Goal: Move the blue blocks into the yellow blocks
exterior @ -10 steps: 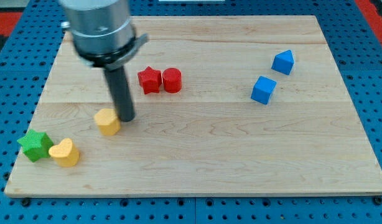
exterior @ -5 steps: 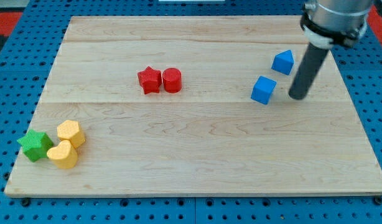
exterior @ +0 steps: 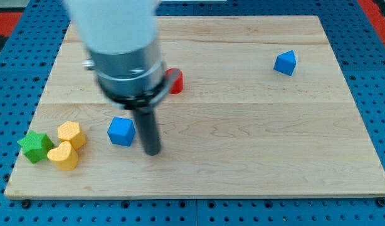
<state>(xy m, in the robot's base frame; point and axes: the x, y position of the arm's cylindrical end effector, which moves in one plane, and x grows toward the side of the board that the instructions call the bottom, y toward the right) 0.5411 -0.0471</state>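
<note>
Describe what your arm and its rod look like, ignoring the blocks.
My arm ends in a wide, blurred pale grey cylinder, then a darker metallic grey collar with a black ring and small side lugs. Below that hangs a straight, smooth dark rod ending at my tip. No cables or markings are visible.

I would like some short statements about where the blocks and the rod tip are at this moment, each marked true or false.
1. My tip is just to the view's right of the blue cube. True.
2. Both blue blocks are beside the yellow blocks. False: the other blue block sits far off at the view's upper right.
3. The green star lies at the view's left of the two yellow blocks. True.
4. The blue cube touches a yellow block. False: bare board shows between them.
5. The red cylinder is fully visible. False: the arm partly hides it.
</note>
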